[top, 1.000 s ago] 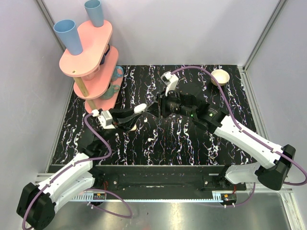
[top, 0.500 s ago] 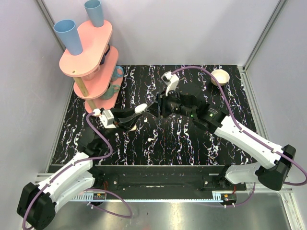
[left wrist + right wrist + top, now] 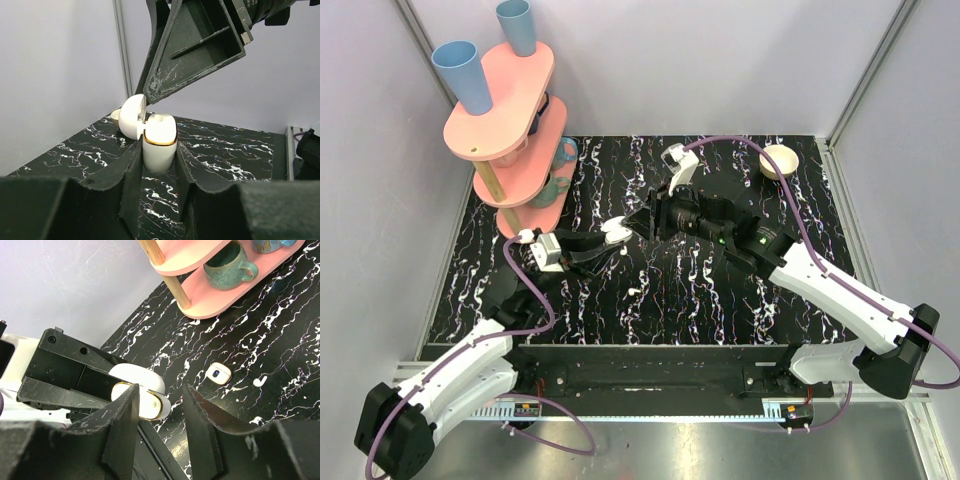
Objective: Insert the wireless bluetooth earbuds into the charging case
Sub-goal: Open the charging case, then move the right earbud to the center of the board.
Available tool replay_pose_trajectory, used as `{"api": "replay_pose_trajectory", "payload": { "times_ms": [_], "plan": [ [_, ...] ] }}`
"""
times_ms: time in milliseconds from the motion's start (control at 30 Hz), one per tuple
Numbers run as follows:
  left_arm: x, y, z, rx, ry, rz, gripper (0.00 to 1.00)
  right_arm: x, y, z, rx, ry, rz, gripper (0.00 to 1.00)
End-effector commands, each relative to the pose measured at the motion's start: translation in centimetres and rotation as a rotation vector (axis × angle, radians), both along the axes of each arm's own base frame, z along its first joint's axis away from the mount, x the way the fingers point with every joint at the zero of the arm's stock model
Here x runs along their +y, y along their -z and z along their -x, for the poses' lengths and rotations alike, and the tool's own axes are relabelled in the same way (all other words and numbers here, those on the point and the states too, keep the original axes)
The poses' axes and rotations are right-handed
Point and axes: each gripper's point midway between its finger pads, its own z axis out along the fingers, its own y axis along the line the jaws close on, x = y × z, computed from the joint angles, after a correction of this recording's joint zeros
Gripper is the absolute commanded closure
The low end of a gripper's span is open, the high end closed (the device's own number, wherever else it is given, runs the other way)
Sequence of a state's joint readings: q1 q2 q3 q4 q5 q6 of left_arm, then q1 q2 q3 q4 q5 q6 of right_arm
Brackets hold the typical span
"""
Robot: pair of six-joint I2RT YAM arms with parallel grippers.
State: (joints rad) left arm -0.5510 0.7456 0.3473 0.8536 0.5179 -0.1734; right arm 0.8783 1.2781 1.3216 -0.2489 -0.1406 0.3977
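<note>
Grips the charging case (image 3: 160, 142) with the left claw (image 3: 611, 240), both fingers (image 3: 127, 167) pressed against the lower half of its white body. Holds it above the black marbled table (image 3: 720, 300), roughly mid-table and upright in the left wrist view, with a gold rim at the mouth and the lid (image 3: 132, 117) swung open to one side.

Poses the right claw (image 3: 640, 222) opposite, jaws apart with nothing gripped between them. Sets 1 dark fingertip at the upper edge of the open lid, seemingly touching it.

Has 1 of the wireless bluetooth earbuds (image 3: 634, 291), a tiny white piece, flat on the table just nearside of the held case and clear of both claws. Cannot tell where the 2nd sits, nor whether the case holds anything inside.

Shows, in the right wrist view, a small white rounded-square piece (image 3: 218, 373) with a dark centre lying on the table beyond the case. Has a pink 3-tier shelf (image 3: 505, 95) at the far left corner, with 2 blue cups (image 3: 460, 75) on top and a glazed mug (image 3: 227, 262) on the lower tier. Has a cream bowl (image 3: 779, 160) at the far right.
</note>
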Motion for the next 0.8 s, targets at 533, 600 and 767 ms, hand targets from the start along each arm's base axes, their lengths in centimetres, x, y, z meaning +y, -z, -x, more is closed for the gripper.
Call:
{"api": "replay_pose_trajectory", "payload": {
  "times_ms": [533, 600, 767],
  "plan": [
    [2.9, -1.4, -0.5, -0.033, -0.155, 0.114, 1.0, -7.3, -4.3, -2.9, -0.097, 0.381, -0.14, 0.42],
    [3.3, -1.5, -0.5, -0.028, -0.177, 0.118, 1.0, -7.8, -0.5, -4.3, 0.015, 0.445, -0.068, 0.43],
    [5.3, -3.4, 0.7, -0.086, -0.243, 0.126, 1.0, -5.5, 9.8, -4.8, 0.294, 0.349, 0.045, 0.43]
  ]
}}
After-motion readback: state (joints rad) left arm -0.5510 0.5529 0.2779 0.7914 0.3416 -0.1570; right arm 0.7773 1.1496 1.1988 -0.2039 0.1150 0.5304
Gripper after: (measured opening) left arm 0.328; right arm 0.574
